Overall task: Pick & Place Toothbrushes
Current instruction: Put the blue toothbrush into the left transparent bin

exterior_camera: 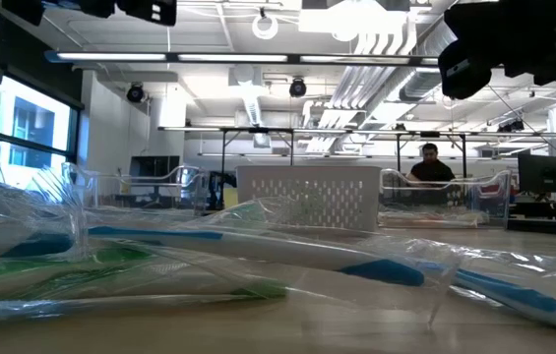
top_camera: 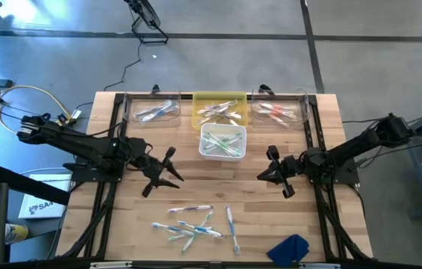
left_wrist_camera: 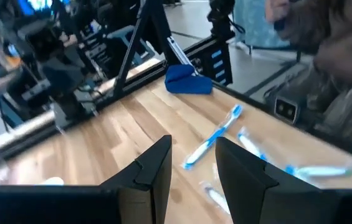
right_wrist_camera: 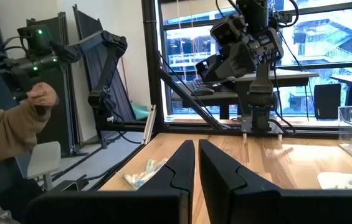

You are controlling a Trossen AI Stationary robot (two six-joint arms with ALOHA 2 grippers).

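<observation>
Sorting looks partly done: toothbrushes already lie in the four bins at the far edge of the surface (top_camera: 121,224) — a clear bin (top_camera: 153,110), a yellow bin (top_camera: 220,109), another clear bin (top_camera: 279,110) and a white basket (top_camera: 222,142). A loose cluster of toothbrushes (top_camera: 194,223) waits near the front edge. The left claw (top_camera: 163,173) hovers above them, fingers parted narrowly, holding nothing. The right claw (top_camera: 276,173) hangs mid-surface, closed and empty. A blue cloth (top_camera: 289,248) sits just beside the pile, clear of the way to the bins.
</observation>
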